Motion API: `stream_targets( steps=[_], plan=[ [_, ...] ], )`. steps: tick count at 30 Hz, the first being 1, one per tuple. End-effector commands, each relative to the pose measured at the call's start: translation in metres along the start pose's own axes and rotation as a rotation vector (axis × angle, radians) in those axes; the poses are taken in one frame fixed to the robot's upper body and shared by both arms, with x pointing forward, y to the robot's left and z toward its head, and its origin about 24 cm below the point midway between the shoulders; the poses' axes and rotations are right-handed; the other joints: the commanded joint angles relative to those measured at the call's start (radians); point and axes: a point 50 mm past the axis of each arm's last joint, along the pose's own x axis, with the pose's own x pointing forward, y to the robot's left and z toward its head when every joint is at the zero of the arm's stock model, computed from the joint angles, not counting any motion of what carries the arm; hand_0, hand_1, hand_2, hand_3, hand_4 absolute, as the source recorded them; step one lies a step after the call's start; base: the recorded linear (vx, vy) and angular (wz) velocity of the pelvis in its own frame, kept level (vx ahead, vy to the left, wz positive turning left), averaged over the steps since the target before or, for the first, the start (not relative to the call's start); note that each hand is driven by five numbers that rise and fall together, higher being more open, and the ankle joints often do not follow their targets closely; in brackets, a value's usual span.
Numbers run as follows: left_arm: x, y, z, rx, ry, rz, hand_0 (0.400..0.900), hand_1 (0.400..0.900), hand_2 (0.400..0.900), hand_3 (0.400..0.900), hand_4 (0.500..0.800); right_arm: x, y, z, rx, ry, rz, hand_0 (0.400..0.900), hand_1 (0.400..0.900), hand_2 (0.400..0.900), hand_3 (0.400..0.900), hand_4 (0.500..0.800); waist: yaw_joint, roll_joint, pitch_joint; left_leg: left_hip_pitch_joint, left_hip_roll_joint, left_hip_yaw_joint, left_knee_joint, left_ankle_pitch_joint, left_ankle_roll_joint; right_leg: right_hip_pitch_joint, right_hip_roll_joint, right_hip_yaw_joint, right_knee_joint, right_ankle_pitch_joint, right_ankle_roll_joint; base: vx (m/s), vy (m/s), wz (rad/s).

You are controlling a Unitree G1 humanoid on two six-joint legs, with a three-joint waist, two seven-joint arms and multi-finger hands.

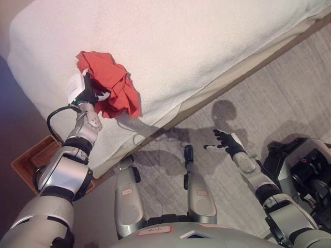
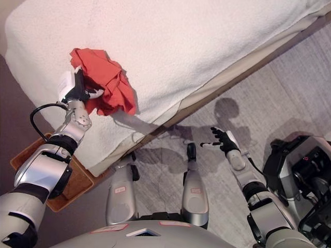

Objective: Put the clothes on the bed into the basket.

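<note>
Resting on the red cloth at its near edge, the left hand has its fingers open on the bunched fabric near the bed corner. The right hand hangs open over the floor. Best grip the cloth, lift clear, then swing down-left to the basket beside the bed, keeping loose folds gathered

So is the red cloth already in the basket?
No, the red cloth lies on the bed, with the left hand on it.
</note>
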Motion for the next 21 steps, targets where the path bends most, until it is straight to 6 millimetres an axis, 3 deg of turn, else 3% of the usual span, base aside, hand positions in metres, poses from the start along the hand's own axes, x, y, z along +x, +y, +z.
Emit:
stream_targets(
  steps=[1, 8, 9, 10, 11, 21],
  plan=[
    [0.027, 0.051, 0.038, -0.029, -0.100, 0.213, 0.900, 0.900, 0.900, 0.900, 0.800, -0.003, -0.021, 0.008, 0.020, -0.077, -0.083, 0.900, 0.900, 0.900, 0.900, 0.800, -0.020, -0.006, -0.037, -0.165, 0.089, -0.118, 0.135, -0.006, -0.082, -0.008, -0.086, -0.008, -0.001, 0.106, 0.055, 0.00, 0.000, -0.12],
    [0.031, 0.057, 0.047, -0.016, -0.115, 0.215, 0.900, 0.900, 0.900, 0.900, 0.800, -0.004, -0.023, 0.017, 0.027, -0.123, -0.081, 0.900, 0.900, 0.900, 0.900, 0.800, -0.050, -0.008, -0.041, -0.219, 0.103, -0.118, 0.180, -0.032, -0.079, -0.055, -0.079, 0.000, 0.001, 0.118, 0.055, -0.01, 0.006, -0.11],
    [0.031, 0.056, 0.047, -0.016, -0.117, 0.210, 0.855, 0.855, 0.855, 0.855, 0.773, -0.004, -0.023, 0.018, 0.026, -0.130, -0.080, 0.900, 0.900, 0.900, 0.900, 0.800, -0.053, -0.010, -0.041, -0.226, 0.105, -0.117, 0.186, -0.035, -0.078, -0.059, -0.080, 0.001, -0.001, 0.120, 0.055, 0.00, 0.011, -0.16],
    [0.031, 0.054, 0.047, -0.020, -0.113, 0.200, 0.516, 0.516, 0.516, 0.516, 0.569, -0.004, -0.022, 0.018, 0.029, -0.128, -0.078, 0.900, 0.900, 0.900, 0.900, 0.800, -0.056, -0.010, -0.043, -0.230, 0.106, -0.116, 0.188, -0.037, -0.077, -0.060, -0.080, 0.000, -0.005, 0.122, 0.055, 0.00, 0.007, -0.10],
    [0.031, 0.054, 0.047, -0.020, -0.113, 0.200, 0.400, 0.400, 0.400, 0.400, 0.500, -0.004, -0.022, 0.018, 0.029, -0.128, -0.078, 0.900, 0.900, 0.900, 0.900, 0.800, -0.056, -0.010, -0.043, -0.231, 0.106, -0.116, 0.188, -0.037, -0.077, -0.060, -0.080, 0.000, -0.005, 0.122, 0.055, 0.01, 0.023, -0.17],
    [0.026, 0.040, 0.045, -0.037, -0.106, 0.146, 0.400, 0.400, 0.400, 0.400, 0.500, -0.006, -0.024, 0.015, 0.016, -0.125, -0.084, 0.900, 0.900, 0.900, 0.900, 0.800, -0.052, -0.012, -0.061, -0.214, 0.120, -0.110, 0.202, -0.051, -0.071, -0.060, -0.076, -0.014, 0.001, 0.118, 0.055, 0.03, 0.008, -0.07]
  ],
)
